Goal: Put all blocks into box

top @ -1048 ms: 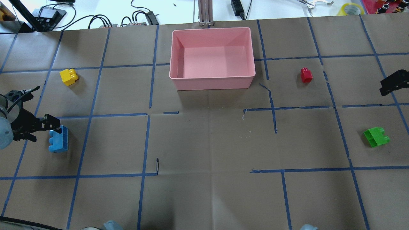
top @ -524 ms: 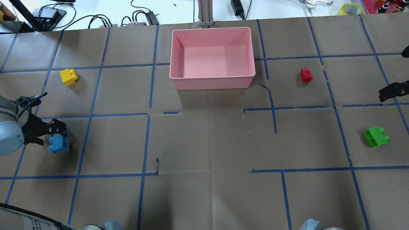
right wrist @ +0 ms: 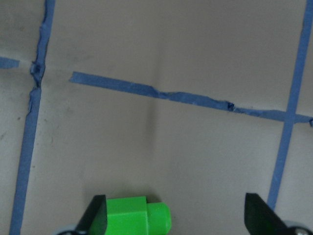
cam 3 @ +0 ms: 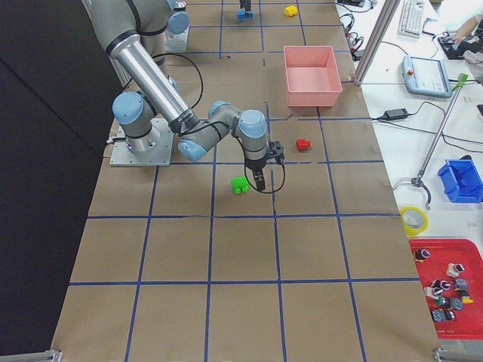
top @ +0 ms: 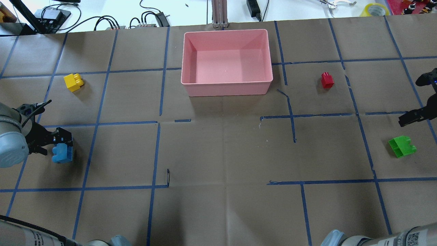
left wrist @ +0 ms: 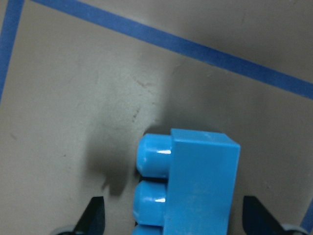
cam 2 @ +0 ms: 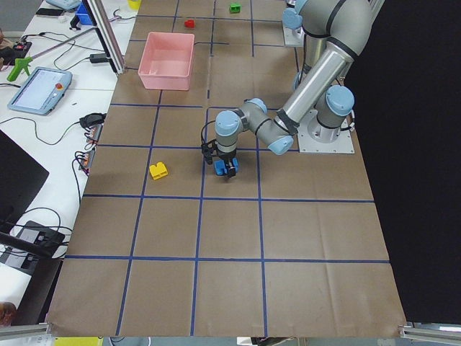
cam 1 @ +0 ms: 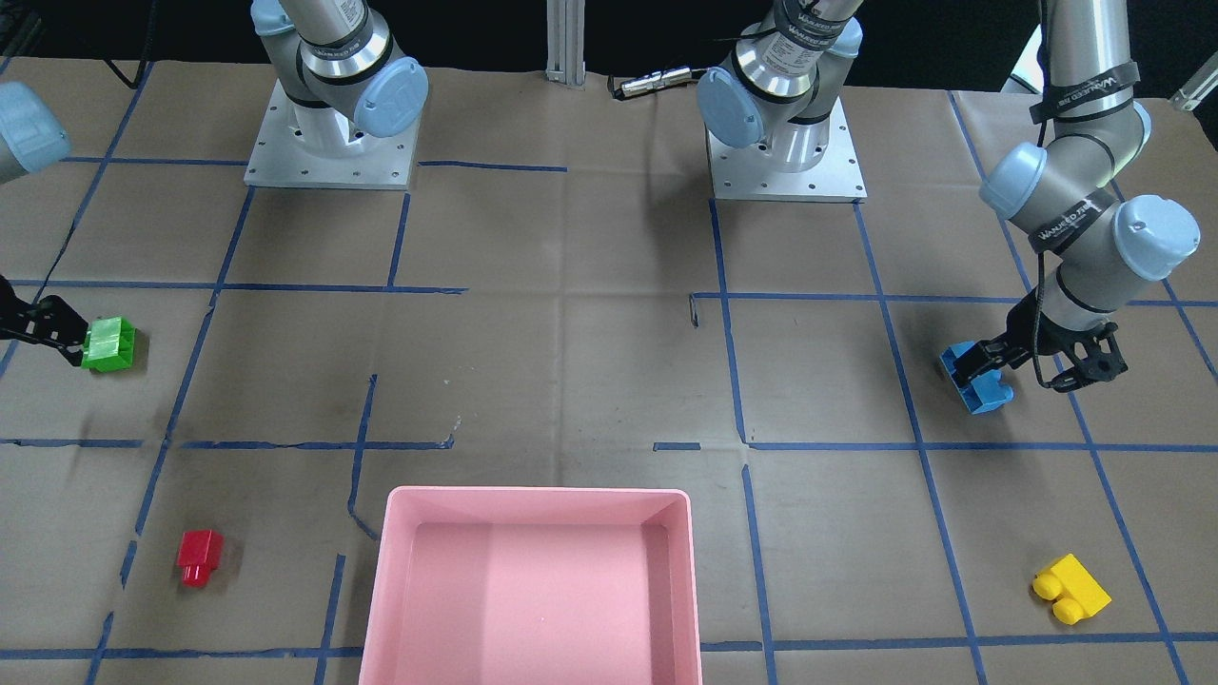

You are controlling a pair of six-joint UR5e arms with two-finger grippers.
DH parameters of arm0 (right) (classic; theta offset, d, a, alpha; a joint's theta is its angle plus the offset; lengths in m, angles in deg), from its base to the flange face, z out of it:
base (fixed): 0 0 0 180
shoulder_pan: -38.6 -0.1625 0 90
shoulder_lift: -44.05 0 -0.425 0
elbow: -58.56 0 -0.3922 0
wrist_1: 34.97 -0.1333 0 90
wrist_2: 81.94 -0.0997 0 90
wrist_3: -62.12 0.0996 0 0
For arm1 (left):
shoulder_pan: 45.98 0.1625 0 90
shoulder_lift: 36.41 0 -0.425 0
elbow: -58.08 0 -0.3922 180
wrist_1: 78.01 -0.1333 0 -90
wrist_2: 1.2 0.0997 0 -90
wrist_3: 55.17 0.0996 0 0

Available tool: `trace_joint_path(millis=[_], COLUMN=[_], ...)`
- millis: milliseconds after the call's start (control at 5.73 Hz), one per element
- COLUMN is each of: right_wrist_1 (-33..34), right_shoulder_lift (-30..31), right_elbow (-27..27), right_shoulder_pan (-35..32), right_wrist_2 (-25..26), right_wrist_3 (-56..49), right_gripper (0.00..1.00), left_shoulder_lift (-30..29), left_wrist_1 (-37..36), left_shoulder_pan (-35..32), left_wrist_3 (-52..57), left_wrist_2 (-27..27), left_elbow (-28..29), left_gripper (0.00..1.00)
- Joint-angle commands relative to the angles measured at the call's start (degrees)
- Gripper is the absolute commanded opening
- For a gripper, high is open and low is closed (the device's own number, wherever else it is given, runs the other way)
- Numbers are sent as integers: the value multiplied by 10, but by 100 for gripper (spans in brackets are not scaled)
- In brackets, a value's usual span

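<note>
The blue block (top: 63, 154) lies at the table's left, its studs sideways. My left gripper (top: 56, 143) is open and straddles it; in the left wrist view the block (left wrist: 195, 186) sits between the two fingertips (left wrist: 94, 215), with a gap on each side. The green block (top: 402, 146) lies at the right. My right gripper (top: 411, 118) is open just beyond it; in the right wrist view the green block (right wrist: 134, 215) is beside one fingertip (right wrist: 98, 215). The yellow block (top: 73, 82) and red block (top: 327, 80) lie either side of the pink box (top: 227, 89), which holds nothing.
Brown paper with a blue tape grid (top: 218, 153) covers the table. Cables and power bricks (top: 150, 18) lie along the far edge. Both arm bases (cam 1: 328, 143) stand at the robot's side.
My left gripper has come down around the blue block. My right gripper has moved nearer along the right edge toward the green block. The blocks have not moved.
</note>
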State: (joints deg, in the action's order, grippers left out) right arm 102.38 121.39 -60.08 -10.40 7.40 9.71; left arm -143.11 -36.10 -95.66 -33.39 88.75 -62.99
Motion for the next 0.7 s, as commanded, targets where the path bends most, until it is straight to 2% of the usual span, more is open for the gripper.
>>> trace_joint_path(millis=[0,175,349,524], right_wrist_1=[0,-1,-1,0], right_shoulder_lift=[-1,-3,-5,-5], right_elbow=[-38,-42,-46,-52], right_shoulder_pan=[3,18,20,26], right_wrist_2=[6,6,7,7], right_wrist_3=[-32,-39,-46,-47], right_gripper=[99,99,99,99], left_shoulder_lift=[-10,-20,-19,-18], left_wrist_1=[-19,-45,-49,-49], left_shoulder_pan=[0,-1,-1,-1], left_wrist_3=[0,-1,0,0], left_wrist_2=[0,0,0,-1], left_elbow=[-1,-2,-4,-4], left_gripper=[99,91,86,78])
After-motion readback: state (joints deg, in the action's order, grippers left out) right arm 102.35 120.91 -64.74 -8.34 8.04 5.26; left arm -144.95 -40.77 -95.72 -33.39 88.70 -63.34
